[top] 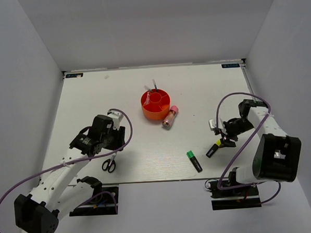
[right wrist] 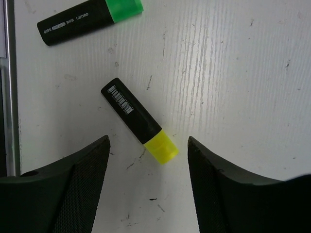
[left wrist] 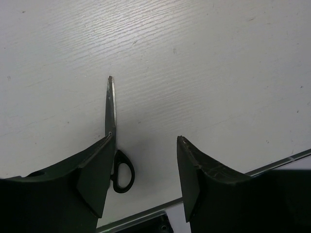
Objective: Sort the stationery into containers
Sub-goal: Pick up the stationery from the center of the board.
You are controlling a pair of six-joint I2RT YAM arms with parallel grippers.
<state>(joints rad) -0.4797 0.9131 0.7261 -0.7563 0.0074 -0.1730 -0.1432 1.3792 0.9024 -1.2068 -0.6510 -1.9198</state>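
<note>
White table (top: pixel 117 92), grey walls (top: pixel 140 28); left gripper (left wrist: pixel 145 145) wide beside scissors (left wrist: pixel 111 109), right gripper (right wrist: pixel 148 143) wide over yellow highlighter (right wrist: pixel 138 121).

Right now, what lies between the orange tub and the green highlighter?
A pink-capped tube, close beside the orange tub; the rest, down to the green highlighter, is bare. The top view shows it.

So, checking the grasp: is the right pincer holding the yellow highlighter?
No, the yellow highlighter lies on the table, the right pincer open and not touching it.
</note>
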